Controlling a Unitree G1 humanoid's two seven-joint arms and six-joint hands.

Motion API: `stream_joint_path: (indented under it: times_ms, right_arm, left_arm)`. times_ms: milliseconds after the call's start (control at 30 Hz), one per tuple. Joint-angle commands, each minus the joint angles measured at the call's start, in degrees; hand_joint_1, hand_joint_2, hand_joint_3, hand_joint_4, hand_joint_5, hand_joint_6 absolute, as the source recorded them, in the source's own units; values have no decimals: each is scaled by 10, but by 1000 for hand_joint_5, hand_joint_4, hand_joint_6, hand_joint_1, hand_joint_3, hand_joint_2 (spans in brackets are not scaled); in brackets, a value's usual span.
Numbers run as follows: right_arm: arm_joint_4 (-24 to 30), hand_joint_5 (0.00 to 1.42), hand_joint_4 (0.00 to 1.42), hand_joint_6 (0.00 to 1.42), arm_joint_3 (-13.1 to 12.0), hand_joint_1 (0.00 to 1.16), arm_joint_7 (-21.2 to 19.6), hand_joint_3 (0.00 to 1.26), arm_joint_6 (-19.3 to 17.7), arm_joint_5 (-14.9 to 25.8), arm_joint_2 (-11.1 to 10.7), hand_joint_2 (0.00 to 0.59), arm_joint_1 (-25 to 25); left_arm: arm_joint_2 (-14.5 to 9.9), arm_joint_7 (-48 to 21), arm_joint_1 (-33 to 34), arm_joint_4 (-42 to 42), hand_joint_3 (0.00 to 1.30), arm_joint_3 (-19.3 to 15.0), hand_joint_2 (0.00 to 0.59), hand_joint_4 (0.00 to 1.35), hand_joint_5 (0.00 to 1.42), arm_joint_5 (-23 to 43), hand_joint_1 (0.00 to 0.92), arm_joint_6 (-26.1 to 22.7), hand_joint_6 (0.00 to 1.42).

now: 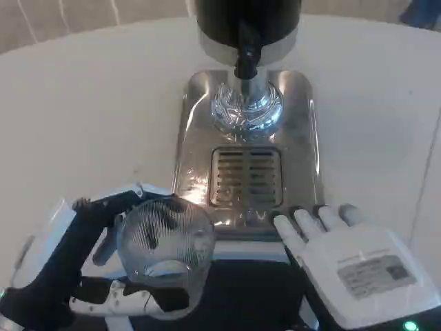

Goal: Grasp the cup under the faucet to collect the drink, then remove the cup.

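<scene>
The ribbed clear plastic cup looks glossy, perhaps thin-walled. The polished mirror-bright steel drip tray carries a slotted metal grate. The white table is matt and smooth.

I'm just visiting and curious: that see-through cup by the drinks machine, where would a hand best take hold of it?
Around the side wall of the clear cup, coming from the left, as the left hand does now. The wall is round and ribbed with no handle in sight, and a sideways hold leaves the open mouth clear for the faucet.
</scene>
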State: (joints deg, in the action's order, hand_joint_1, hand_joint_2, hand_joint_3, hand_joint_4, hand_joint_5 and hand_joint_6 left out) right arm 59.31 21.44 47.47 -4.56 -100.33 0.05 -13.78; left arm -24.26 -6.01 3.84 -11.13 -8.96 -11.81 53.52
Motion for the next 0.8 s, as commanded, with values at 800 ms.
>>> stream_joint_path:
  times_ms: [800]
  right_arm:
    - [7, 0, 0, 0, 37, 596, -25, 0, 13, -1, 49, 438, -33]
  left_arm:
    - [15, 21, -4, 12, 987, -3, 20, 1207, 1361, -17, 566, -24, 1424]
